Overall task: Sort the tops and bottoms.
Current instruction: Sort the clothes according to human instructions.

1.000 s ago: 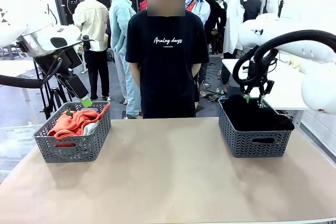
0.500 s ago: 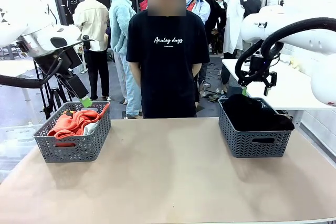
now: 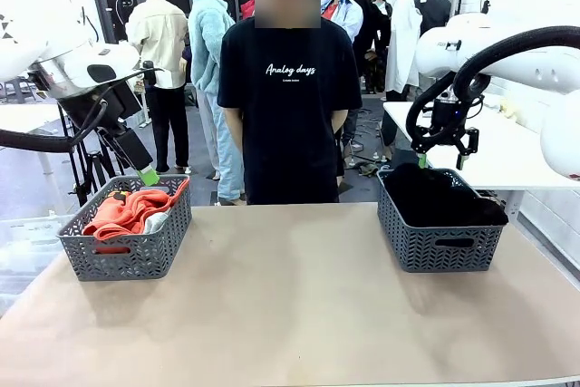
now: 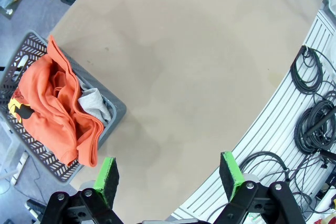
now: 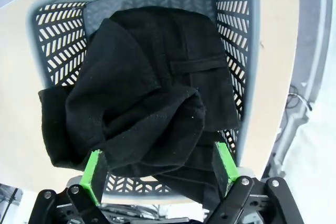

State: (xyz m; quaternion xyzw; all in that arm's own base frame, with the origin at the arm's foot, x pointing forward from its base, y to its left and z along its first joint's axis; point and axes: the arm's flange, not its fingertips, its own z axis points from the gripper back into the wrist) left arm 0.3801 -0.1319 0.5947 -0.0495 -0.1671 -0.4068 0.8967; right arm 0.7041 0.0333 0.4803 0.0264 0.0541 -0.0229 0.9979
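The tops lie in the grey basket [image 3: 127,251] at the table's left: an orange-red garment [image 3: 127,210] on top and a light grey one [image 3: 158,221] peeking out beside it. In the left wrist view the orange-red top [image 4: 52,111] and grey top [image 4: 94,103] fill the basket [image 4: 118,111]. The black bottoms [image 3: 444,201] are heaped in the right basket [image 3: 439,242], partly draped over its rim [image 5: 251,51]. My left gripper [image 3: 145,172] hangs open above the left basket's back edge. Open and holding nothing, my right gripper [image 3: 439,162] hovers above the black pile [image 5: 147,103].
A person in a black printed T-shirt [image 3: 288,106] stands at the table's far side, between the baskets. The tan tabletop [image 3: 290,305] stretches between the two baskets. Cables [image 4: 315,108] lie on a slatted surface beside the table's edge.
My right gripper has opened, let go of the black garment and risen from the basket's rim to hover above it. The left arm has not moved.
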